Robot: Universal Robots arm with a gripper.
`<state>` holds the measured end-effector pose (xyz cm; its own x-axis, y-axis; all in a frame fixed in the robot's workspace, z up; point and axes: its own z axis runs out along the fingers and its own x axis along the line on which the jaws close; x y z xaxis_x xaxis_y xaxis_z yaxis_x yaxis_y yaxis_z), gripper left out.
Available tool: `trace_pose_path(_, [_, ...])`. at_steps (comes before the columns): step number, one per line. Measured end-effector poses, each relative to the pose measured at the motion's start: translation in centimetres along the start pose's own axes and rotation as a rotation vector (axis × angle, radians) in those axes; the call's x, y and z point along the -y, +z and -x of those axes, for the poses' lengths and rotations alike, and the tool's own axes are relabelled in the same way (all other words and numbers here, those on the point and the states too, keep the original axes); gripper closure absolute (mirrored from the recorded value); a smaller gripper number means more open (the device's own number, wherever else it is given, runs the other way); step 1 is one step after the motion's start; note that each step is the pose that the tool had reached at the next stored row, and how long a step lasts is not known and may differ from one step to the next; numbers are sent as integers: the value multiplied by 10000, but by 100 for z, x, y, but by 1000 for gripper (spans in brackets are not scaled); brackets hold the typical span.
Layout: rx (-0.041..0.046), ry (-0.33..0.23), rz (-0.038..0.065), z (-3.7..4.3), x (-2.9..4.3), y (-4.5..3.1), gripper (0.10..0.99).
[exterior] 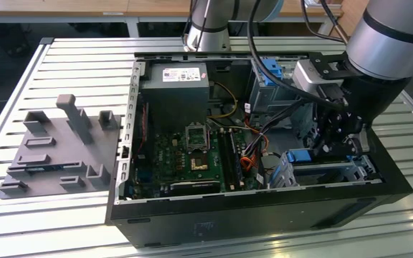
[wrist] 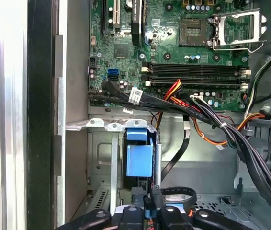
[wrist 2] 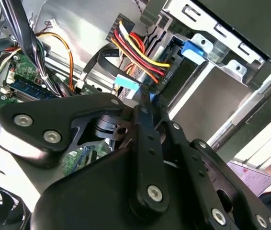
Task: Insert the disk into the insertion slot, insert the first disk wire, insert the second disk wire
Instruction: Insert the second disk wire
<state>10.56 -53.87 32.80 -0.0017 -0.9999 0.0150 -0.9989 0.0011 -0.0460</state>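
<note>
One arm is reaching down into the open computer case [exterior: 264,209] on the slatted worktop [exterior: 70,59], and its gripper [exterior: 333,144] hangs low at the corner toward the exterior view's right. Just below it sits the insertion slot [exterior: 335,173], the low grey cage. In the first wrist view the disk [wrist: 140,160] shows as a bright blue carrier standing in that bay [wrist: 102,158], directly ahead of the gripper [wrist: 151,207], its long axis running away from the jaws toward the motherboard [wrist: 174,52]. The jaws look pinched together on something blue at their tips; in the second wrist view the gripper [wrist 2: 147,98] sits among red and yellow wires [wrist 2: 135,48], but I judge it the disk in its blue-ended carrier, though I can't be sure.
</note>
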Motion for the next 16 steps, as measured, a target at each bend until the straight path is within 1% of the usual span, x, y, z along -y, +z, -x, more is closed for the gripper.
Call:
trace_pose_path(10, [-3, -1, 48, -3, 8, -159, 871])
trace_pose_path(11, [-3, -1, 52, -3, 8, -168, 882])
trace_pose_path(12, [-2, -1, 57, -3, 8, -175, 949])
trace_pose_path(13, [-1, -1, 62, -3, 8, -182, 949])
trace_pose_path(14, [-3, -1, 66, -3, 9, -190, 980])
trace_pose_path(16, [-3, -2, 70, -3, 10, -204, 980])
